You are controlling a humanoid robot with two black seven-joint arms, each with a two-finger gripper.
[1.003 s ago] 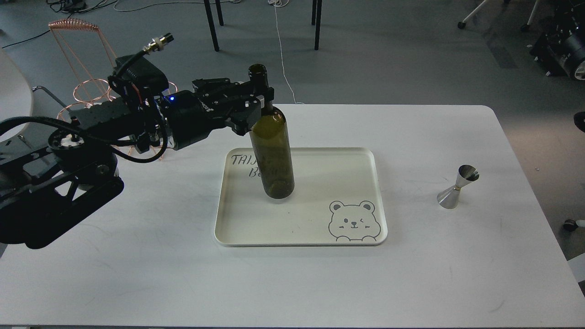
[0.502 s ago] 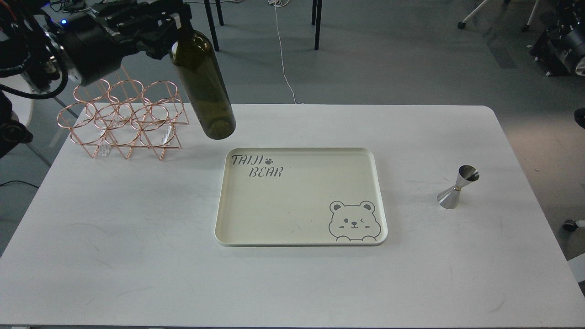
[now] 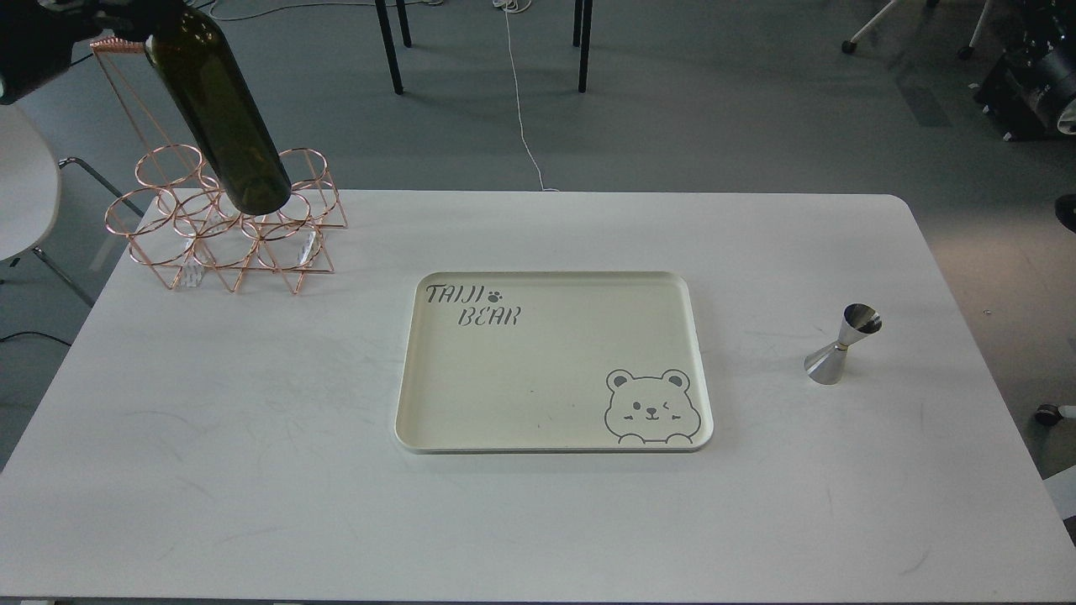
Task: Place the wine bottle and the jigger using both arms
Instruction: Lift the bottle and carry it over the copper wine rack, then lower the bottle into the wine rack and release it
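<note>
The wine bottle (image 3: 220,109) is hanging in the air at the top left, tilted with its base toward the table, and its lower end is showing in front of the copper wire rack (image 3: 227,220). Half a second ago it was further right, between the rack and the tray; a second ago it was standing upright on the tray, clamped at the neck. Now the tray (image 3: 551,433) is lying bare in the middle of the table, showing its bear drawing and the words TAIJI BEAR.

The left arm (image 3: 34,46) is showing only as a dark mass in the top left corner. Its gripper is clenched on the bottle's neck. The right arm is not appearing at all.

The jigger (image 3: 842,344) is standing upright on the table's right side, well apart from the tray, in the same spot as before.

The white table (image 3: 336,504) is carrying faint scuffs. Behind it a grey floor is stretching away, with black chair legs (image 3: 388,42), a white cable (image 3: 519,101) and dark equipment (image 3: 1038,76) at the far right
</note>
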